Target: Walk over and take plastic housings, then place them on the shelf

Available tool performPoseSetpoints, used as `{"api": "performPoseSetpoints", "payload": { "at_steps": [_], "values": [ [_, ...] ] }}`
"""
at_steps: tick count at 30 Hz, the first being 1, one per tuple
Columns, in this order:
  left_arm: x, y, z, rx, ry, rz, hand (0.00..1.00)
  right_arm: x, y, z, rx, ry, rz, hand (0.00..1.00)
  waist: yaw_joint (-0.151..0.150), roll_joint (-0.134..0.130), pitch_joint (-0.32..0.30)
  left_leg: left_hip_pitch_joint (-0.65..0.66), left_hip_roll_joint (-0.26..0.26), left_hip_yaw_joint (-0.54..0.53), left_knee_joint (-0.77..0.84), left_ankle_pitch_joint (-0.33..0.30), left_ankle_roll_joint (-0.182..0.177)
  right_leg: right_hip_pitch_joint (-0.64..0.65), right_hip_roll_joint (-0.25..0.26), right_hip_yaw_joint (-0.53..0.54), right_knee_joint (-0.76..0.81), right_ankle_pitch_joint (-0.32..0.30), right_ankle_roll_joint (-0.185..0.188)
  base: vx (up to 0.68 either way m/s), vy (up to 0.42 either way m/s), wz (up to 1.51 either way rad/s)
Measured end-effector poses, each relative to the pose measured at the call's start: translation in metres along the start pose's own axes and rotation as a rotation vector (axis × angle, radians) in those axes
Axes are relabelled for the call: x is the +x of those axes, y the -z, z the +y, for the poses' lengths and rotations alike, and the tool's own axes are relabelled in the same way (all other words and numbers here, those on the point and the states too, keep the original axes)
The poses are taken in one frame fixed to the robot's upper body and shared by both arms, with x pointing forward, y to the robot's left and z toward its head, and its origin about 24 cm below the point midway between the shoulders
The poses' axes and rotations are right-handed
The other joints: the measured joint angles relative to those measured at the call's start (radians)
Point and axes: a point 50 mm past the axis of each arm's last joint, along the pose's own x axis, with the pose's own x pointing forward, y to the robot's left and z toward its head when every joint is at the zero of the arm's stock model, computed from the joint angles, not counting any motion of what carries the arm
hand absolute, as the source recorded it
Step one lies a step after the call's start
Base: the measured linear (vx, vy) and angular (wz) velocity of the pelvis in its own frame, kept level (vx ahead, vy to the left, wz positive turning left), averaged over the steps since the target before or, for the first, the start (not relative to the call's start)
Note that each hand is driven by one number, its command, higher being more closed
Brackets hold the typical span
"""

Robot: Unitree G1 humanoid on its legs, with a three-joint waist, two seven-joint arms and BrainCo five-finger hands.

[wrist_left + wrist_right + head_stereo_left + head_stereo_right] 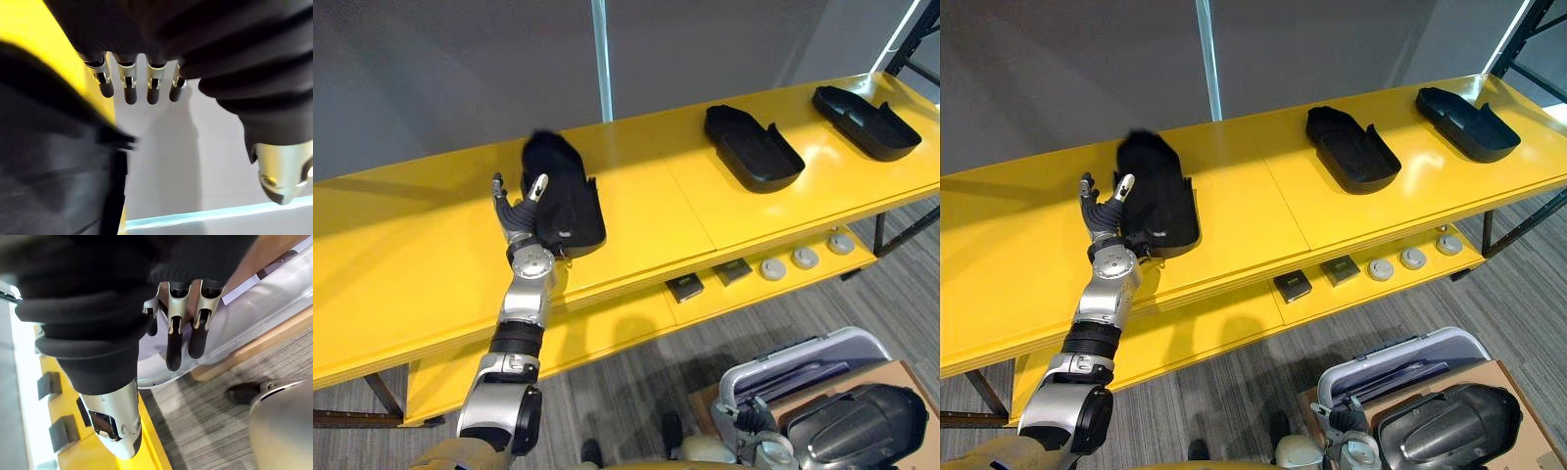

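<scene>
black plastic housing (570,201) sits beside our left hand (517,217), fingers (129,82) straight and apart, letting it rest, we judge, on the yellow shelf (411,225).

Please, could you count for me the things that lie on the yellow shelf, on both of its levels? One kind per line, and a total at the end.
Black plastic housings: 3
Small dark square parts: 2
Round pale discs: 3
Total: 8
</scene>
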Motion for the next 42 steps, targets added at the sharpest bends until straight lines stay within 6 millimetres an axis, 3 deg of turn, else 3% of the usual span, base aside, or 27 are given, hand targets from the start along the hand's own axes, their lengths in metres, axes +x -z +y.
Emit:
{"api": "performPoseSetpoints", "payload": {
  "at_steps": [7,10,14,15,20,26,38,42],
  "values": [
    [-0.016,-0.008,0.006,-0.056,-0.034,-0.052,0.00,0.000,0.000,0.000,0.000,0.002,-0.003,0.00,0.000,0.002,0.000,0.000,0.000,0.001,-0.002,0.000,0.000,0.000,0.001,0.000,0.000,0.000,0.000,0.00,0.000,0.00],
    [-0.044,-0.016,0.005,-0.068,-0.017,-0.136,0.00,0.000,0.001,-0.002,0.001,0.008,0.001,0.00,0.004,0.002,0.000,-0.001,-0.001,0.000,-0.001,-0.001,0.000,-0.001,0.000,0.003,0.000,-0.002,0.002,0.00,0.000,0.00],
    [-0.083,-0.003,0.005,0.013,0.040,-0.155,0.00,0.000,0.005,-0.003,0.003,0.012,0.010,0.00,0.007,0.006,0.000,0.001,0.001,0.003,0.001,-0.002,0.001,-0.002,0.002,0.007,0.007,-0.005,0.005,0.00,0.000,0.00],
    [-0.088,0.001,0.005,0.034,0.056,-0.150,1.00,0.000,0.005,-0.003,0.002,0.012,0.010,0.00,0.009,0.007,-0.001,0.003,0.001,0.005,0.001,-0.002,0.001,-0.002,0.003,0.008,0.008,-0.005,0.005,0.00,0.000,-0.06],
    [-0.125,0.041,0.016,0.195,0.156,-0.059,1.00,-0.001,0.007,-0.005,0.001,0.018,0.011,0.00,0.034,0.023,-0.014,0.001,0.004,0.010,0.003,-0.002,0.002,-0.001,0.003,0.014,0.011,-0.005,0.007,0.00,0.000,-0.03],
    [-0.145,0.060,0.026,0.307,0.250,-0.013,1.00,-0.002,0.011,-0.005,-0.002,0.017,0.022,0.00,0.063,0.021,-0.024,-0.008,0.012,0.004,0.003,-0.003,0.003,-0.002,0.006,0.006,0.009,-0.015,0.020,0.00,0.000,0.03],
    [-0.141,0.071,0.027,0.377,0.316,-0.005,1.00,-0.003,0.019,-0.002,-0.003,0.011,0.061,0.00,0.058,0.007,-0.074,-0.015,0.013,0.007,-0.010,-0.002,0.001,-0.017,0.009,0.006,-0.008,-0.005,0.008,0.03,0.004,-0.01],
    [-0.128,0.069,0.020,0.402,0.328,-0.037,1.00,-0.003,0.019,-0.002,-0.002,0.012,0.061,0.00,0.058,0.007,-0.074,-0.014,0.012,0.009,-0.011,-0.002,0.001,-0.016,0.009,0.007,-0.011,-0.002,0.009,0.00,0.003,-0.01]
  ]
}}
